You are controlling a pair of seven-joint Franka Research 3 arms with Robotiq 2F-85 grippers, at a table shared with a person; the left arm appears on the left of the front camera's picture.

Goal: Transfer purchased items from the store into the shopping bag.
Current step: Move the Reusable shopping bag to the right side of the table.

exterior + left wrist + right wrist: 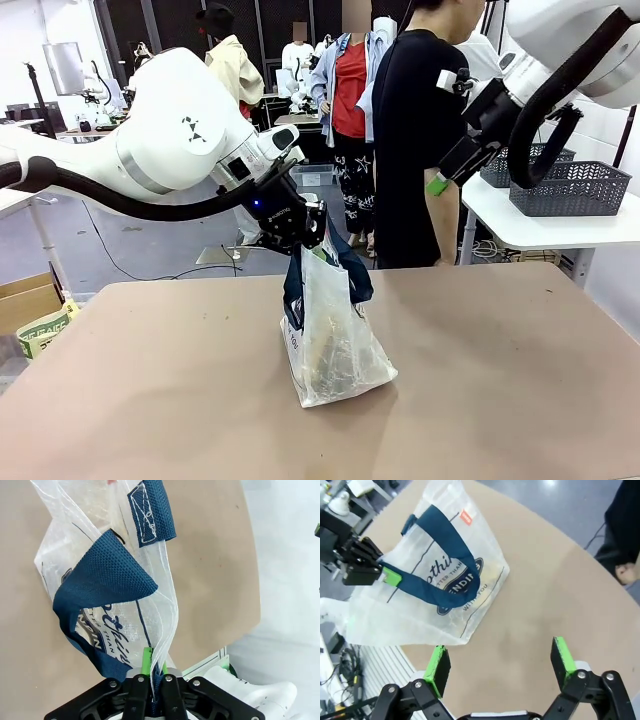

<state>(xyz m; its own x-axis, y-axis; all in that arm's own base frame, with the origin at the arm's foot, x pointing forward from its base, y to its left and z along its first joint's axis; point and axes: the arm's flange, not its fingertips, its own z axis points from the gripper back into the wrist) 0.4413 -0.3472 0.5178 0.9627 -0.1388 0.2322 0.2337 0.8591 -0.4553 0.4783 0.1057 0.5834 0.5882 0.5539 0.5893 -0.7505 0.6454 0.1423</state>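
Now the bag (335, 335) stands near the middle of the worktop (150, 390), its base on the tan surface and its top drawn up to a peak. At that peak the left gripper (300, 228) has its fingers (148, 661) pressed together on the bag's thin translucent wall; in the left wrist view the film runs straight down between the green pads, with a navy strap (102, 577) folded over just beyond them and a second strap end (151, 511) farther up. The navy oval print with white lettering lies on the bag's side, beside the straps. Through the whitish plastic a pale, tan shape shows low inside the bag, too blurred to name.

The right gripper (502, 662) hangs above the worktop, apart from the bag, its two fingers spread wide with nothing between them; in its own view the bag lies ahead and to the left of them, with bare worktop directly under the gap. Across the worktop a person (420, 140) in a black top stands at the far edge. Behind, on a white side table, sit two grey mesh baskets (570, 188).
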